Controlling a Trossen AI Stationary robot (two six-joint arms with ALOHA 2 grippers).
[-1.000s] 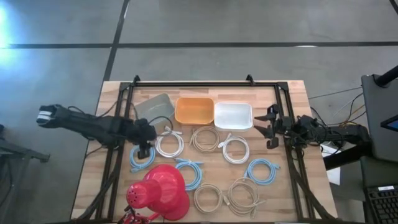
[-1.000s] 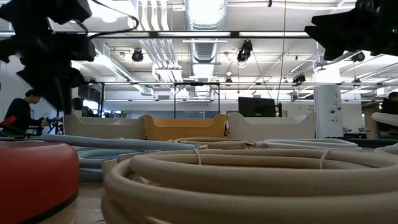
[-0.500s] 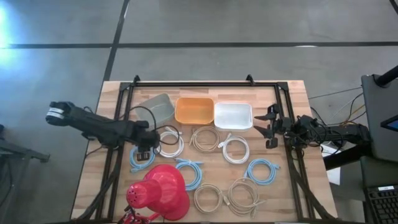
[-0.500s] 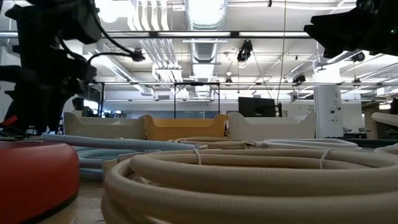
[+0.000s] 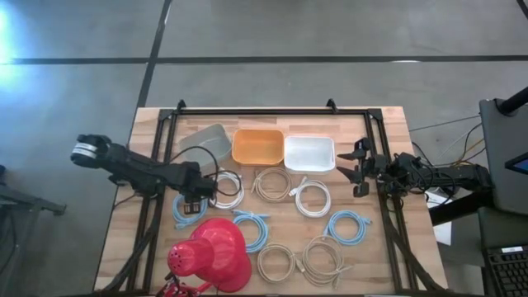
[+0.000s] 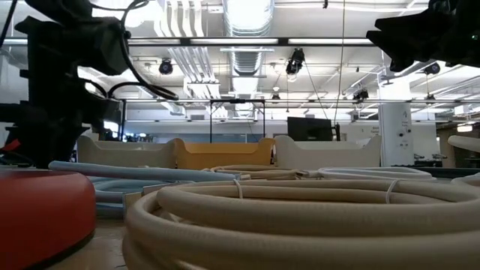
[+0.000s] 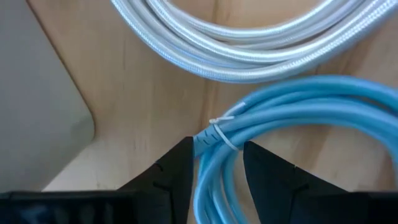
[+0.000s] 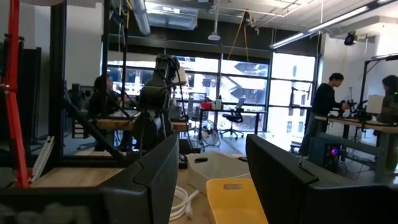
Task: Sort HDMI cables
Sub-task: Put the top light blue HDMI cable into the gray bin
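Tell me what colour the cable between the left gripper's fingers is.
Light blue cable, tied with a white band; clearest in the left wrist view, between the left gripper fingers.

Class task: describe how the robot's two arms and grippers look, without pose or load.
Both arms are dark, jointed, with loose black cords. The left arm has a pale ring at its outer end. Each gripper, left gripper and right gripper, has two flat, dark, angular fingers.
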